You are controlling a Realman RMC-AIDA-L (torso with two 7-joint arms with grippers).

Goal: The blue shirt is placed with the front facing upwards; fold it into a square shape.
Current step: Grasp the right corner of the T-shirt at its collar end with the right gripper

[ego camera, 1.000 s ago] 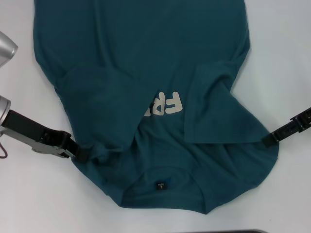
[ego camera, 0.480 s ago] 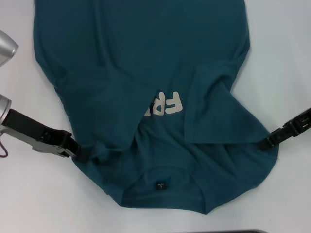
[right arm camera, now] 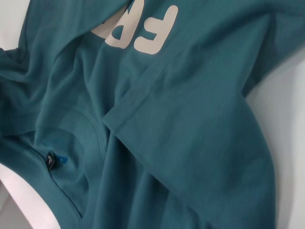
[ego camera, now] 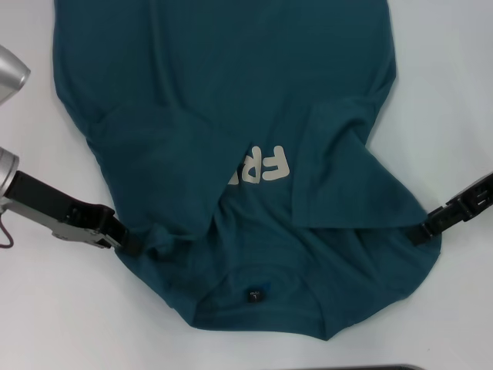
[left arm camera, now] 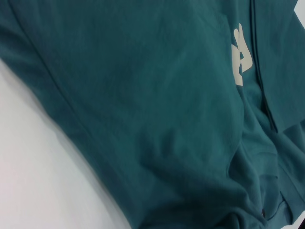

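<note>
Gripping the blue shirt [ego camera: 223,100] at opposite shoulder edges, left gripper [ego camera: 127,240] and right gripper [ego camera: 422,230] jaws clenched.

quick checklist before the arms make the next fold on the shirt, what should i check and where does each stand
1. Left gripper at the blue shirt's edge near the shoulder: ok.
2. Right gripper at the opposite shoulder edge: ok.
3. Each gripper actually pinching cloth: cannot tell, the fingertips are hidden at the fabric.
4. Both sleeves folded in over the body: ok, the right sleeve lies across the chest.
5. Cloth flat near the collar: not ok, wrinkles bunch beside the left gripper.
6. Front facing up: ok, the cream lettering and neck label show.
</note>
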